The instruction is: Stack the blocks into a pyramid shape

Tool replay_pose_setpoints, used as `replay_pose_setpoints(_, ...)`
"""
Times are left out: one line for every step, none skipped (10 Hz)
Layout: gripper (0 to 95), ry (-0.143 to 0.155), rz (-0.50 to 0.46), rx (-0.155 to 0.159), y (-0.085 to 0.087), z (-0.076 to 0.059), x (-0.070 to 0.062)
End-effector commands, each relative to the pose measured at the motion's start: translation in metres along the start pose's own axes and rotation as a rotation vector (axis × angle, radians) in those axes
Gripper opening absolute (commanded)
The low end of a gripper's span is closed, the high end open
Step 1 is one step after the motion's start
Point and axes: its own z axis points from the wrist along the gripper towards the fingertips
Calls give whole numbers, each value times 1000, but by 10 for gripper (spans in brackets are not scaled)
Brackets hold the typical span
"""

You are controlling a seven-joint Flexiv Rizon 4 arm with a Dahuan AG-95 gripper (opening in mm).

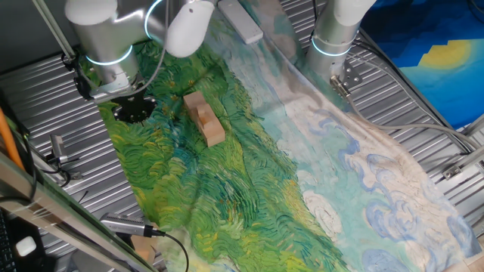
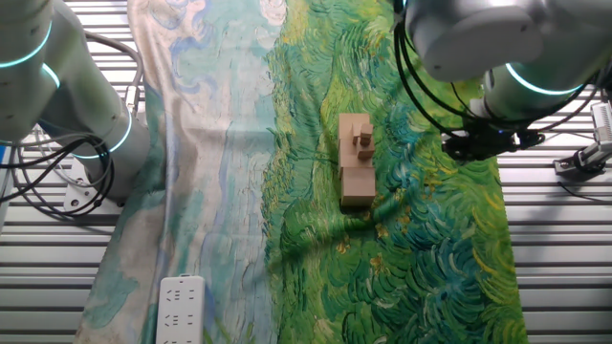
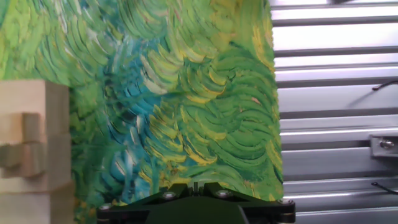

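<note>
Three larger tan wooden blocks [image 2: 356, 182] lie in a touching row on the green part of the painted cloth, with much smaller blocks [image 2: 363, 141] resting on top of the row. In one fixed view the row [image 1: 206, 121] runs diagonally. The hand view catches the blocks [image 3: 31, 149] at its left edge. My gripper [image 3: 195, 185] hangs over the cloth near its edge, off to the side of the blocks and apart from them. Its fingers look shut together with nothing between them. The black hand [image 1: 134, 109] sits low beside the row [image 2: 478, 143].
The painted cloth [image 2: 220, 172] covers a slatted metal table [image 3: 336, 93]. A white power strip [image 2: 180, 306] lies on the cloth's pale end [image 1: 242, 21]. A second arm's base [image 1: 333, 38] stands beyond the cloth. Cables and brackets [image 2: 583, 161] lie on the metal nearby.
</note>
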Motion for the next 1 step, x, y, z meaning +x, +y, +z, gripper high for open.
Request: replay_pose_setpoints(0,-8,2,0,1,-1,0)
